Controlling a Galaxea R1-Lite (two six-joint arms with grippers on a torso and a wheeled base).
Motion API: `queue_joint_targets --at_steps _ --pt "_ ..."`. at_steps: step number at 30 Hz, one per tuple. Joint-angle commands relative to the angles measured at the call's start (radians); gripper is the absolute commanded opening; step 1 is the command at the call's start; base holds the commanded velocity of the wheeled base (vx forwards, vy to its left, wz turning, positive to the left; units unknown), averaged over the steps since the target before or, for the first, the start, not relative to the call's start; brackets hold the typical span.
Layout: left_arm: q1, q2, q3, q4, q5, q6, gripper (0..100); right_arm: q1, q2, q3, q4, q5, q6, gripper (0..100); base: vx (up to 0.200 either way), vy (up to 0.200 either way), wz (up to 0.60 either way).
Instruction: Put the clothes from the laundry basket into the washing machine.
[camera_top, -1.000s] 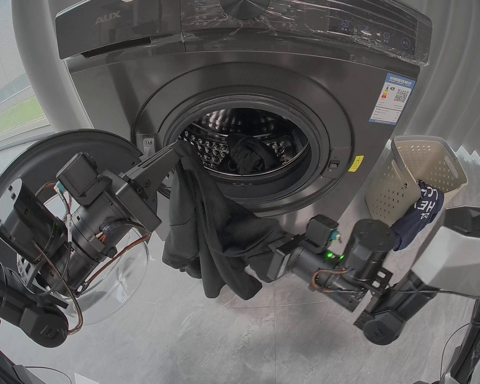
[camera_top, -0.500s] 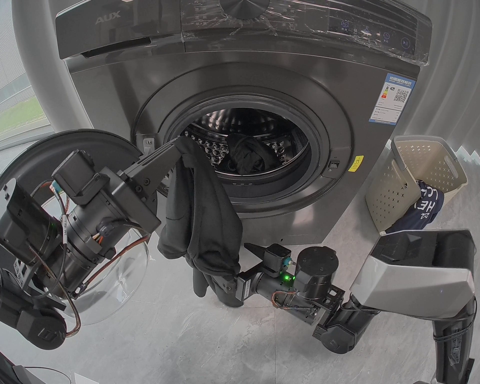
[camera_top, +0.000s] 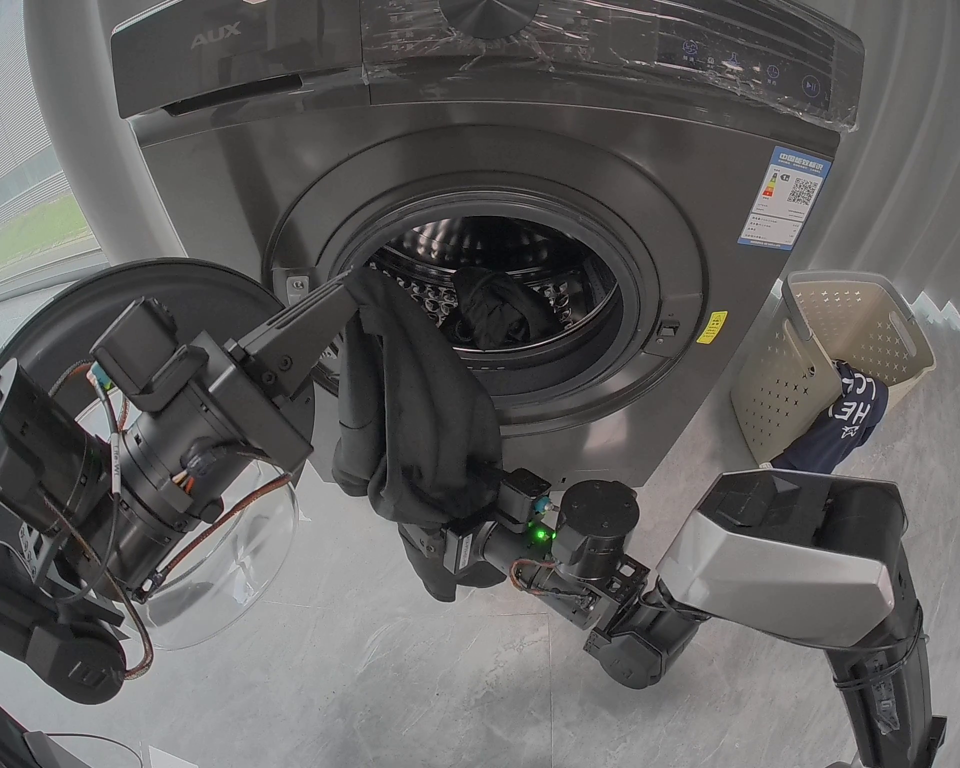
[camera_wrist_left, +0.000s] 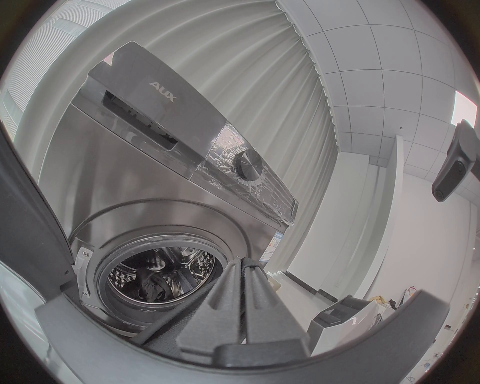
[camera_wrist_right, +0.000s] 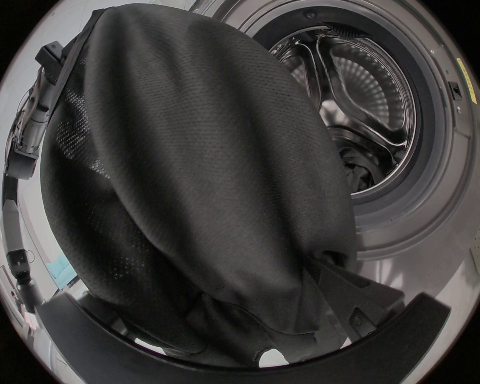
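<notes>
Clothes, three: black garment (camera_top: 415, 420) held, bundle (camera_top: 495, 305) in drum (camera_top: 420, 290), navy garment (camera_top: 845, 410) in basket (camera_top: 790, 380)

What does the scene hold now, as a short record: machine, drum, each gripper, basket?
washing machine: door open, on the robot's left
drum: dark garment inside
left gripper: shut on black garment, in front of the opening's left rim
right gripper: under the black garment's lower end, draped by it
laundry basket: right of the machine, navy garment spilling out
</notes>
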Motion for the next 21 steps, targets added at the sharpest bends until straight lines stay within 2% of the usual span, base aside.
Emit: queue_joint_targets --at_steps 1,6,21 --pt "-0.001 -0.009 0.001 -0.001 -0.001 -0.001 0 -0.021 0.029 -0.039 0.004 -0.001 -0.002 100 0.0 0.0 0.0" --pt "-0.002 -0.013 0.005 -0.001 -0.001 -0.002 0 -0.039 0.063 -0.065 0.002 -0.001 -0.011 100 0.0 0.0 0.0" --pt "-0.015 -0.019 0.005 -0.001 -0.001 -0.005 0 -0.059 0.176 -0.257 0.015 -0.01 -0.009 100 0.0 0.0 0.0"
